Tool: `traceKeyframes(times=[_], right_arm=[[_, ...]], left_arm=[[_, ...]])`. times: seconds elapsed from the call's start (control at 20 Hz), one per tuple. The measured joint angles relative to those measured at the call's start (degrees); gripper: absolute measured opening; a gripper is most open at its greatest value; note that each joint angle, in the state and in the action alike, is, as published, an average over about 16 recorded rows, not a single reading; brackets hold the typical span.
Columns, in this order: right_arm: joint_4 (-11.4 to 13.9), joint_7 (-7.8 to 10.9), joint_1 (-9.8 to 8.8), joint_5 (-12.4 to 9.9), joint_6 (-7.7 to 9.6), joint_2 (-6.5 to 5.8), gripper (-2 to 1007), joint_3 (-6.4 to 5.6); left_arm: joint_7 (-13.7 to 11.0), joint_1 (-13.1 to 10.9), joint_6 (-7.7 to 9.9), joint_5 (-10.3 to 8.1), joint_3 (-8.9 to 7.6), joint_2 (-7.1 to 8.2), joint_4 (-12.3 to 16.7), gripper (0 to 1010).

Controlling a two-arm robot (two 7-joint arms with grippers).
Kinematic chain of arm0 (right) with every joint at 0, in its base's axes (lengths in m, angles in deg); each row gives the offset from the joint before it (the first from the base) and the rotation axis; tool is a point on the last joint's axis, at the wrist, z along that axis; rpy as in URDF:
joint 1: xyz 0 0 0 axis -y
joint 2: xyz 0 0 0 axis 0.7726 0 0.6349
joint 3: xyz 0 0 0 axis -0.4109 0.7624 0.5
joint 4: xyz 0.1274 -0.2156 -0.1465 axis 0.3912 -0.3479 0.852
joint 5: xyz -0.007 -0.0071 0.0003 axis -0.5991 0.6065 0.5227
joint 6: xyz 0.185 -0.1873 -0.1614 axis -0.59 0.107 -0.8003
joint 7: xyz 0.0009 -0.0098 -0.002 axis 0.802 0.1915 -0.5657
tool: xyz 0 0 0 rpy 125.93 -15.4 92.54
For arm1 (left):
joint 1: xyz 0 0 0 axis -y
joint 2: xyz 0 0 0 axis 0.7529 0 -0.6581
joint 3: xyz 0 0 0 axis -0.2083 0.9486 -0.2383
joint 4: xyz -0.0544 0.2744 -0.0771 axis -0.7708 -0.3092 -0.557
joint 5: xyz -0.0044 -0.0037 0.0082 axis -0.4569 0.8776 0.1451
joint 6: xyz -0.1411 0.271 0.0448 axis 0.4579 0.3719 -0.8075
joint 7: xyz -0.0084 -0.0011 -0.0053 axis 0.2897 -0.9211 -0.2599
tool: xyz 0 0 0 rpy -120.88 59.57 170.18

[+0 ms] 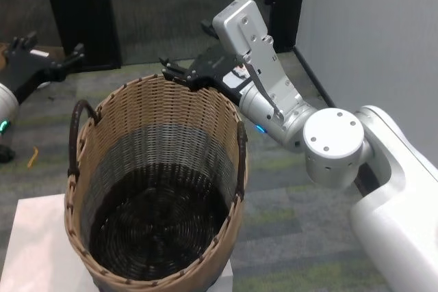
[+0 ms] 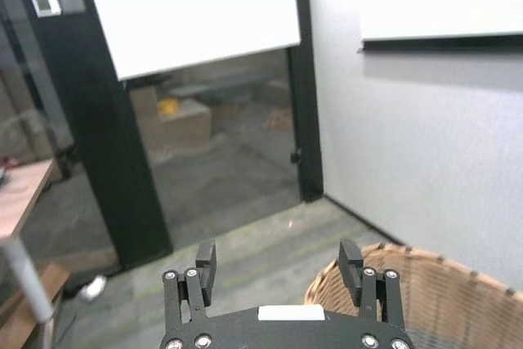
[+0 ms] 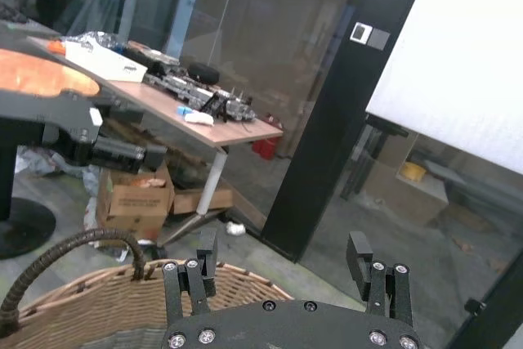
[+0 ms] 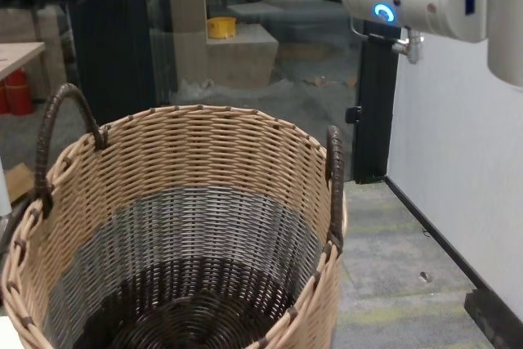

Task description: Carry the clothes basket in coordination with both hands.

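Partly cropped clothes basket (image 1: 157,189), unheld.

Support: a white table (image 1: 37,237) showed at the near left of the head view.
On it: the clothes basket (image 1: 156,189) stood upright on its dark base, at the table's right part.
Around: grey carpet floor (image 1: 294,189) with green streaks lay beyond.

We saw a rough woven wicker basket (image 1: 161,189), a matt black plastic right gripper (image 1: 179,73), and a smooth glossy white arm (image 1: 383,189).
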State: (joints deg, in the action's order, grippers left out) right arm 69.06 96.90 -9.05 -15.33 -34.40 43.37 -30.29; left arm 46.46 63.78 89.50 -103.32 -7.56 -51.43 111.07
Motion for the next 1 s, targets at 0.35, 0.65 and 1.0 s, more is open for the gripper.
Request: traceKeyframes(times=[0.35,0.65,1.0], right_arm=[[3.2,0.44,-2.01,1.1,3.75,-1.01,1005,-0.84],[5.2,1.19,-3.56,1.8,4.25,-1.44,1005,-2.03],[6.9,7.51,-3.9,-0.9,3.41,-3.77,1005,-2.72]], left_arm=[[1.2,-2.1,-0.75,0.11,0.64,-1.79,6.3,1000],[3.6,-3.7,1.66,0.69,0.8,-3.56,10.7,1000],[4.6,-4.3,3.7,1.63,0.78,-4.84,12.9,1000]])
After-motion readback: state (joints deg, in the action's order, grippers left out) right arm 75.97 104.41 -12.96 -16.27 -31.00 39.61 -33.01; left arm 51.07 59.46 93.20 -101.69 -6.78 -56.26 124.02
